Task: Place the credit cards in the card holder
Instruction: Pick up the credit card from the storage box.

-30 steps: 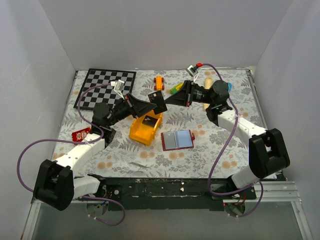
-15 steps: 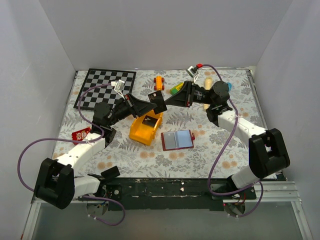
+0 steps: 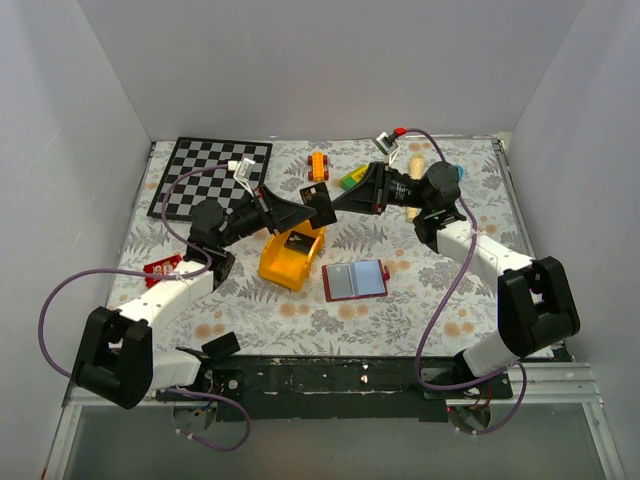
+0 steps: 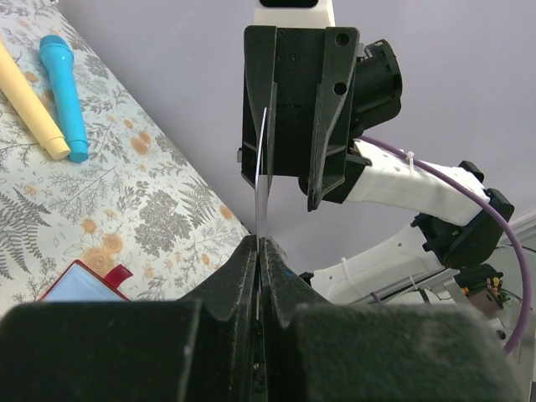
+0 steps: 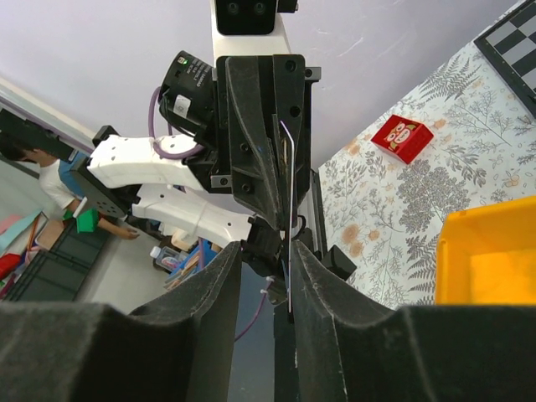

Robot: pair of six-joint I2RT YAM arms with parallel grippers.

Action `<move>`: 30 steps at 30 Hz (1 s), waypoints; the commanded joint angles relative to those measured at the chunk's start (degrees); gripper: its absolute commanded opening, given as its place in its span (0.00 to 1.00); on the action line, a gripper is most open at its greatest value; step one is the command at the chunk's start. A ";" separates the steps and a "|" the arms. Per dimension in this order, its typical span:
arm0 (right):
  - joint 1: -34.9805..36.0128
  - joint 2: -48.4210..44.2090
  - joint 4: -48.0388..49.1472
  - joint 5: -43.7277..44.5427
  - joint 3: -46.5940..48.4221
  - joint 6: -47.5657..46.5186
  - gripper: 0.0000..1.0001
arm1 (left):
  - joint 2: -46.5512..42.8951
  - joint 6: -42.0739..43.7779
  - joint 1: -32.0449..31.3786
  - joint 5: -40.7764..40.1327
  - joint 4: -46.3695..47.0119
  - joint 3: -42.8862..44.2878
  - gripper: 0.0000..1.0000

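A black credit card (image 3: 318, 200) is held up in the air above the mat, seen edge-on as a thin line (image 4: 261, 180) in the left wrist view. My left gripper (image 3: 303, 207) is shut on its lower edge (image 4: 260, 244). My right gripper (image 3: 336, 200) faces it from the other side. Its jaws stand open around the card's far end (image 5: 291, 209), and the card lies close against one finger. A second black card (image 3: 300, 240) rests on the yellow bin. The maroon card holder (image 3: 355, 280) lies open on the mat, pale blue pockets up.
The yellow bin (image 3: 283, 265) sits just below both grippers. A checkerboard (image 3: 215, 175) lies at the back left, with an orange toy car (image 3: 318, 163) beside it. A red box (image 3: 162, 268) is at the left. A blue marker (image 4: 65, 96) and a yellow stick (image 4: 29, 105) lie at the back right.
My right gripper's jaws have opened off the card. My left gripper stays shut on it, and the left arm has shifted slightly.
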 commanded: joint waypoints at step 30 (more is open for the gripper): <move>-0.10 -2.19 -3.88 -1.57 2.00 -4.59 0.22 | 4.85 1.04 -1.27 8.56 -0.79 7.53 0.00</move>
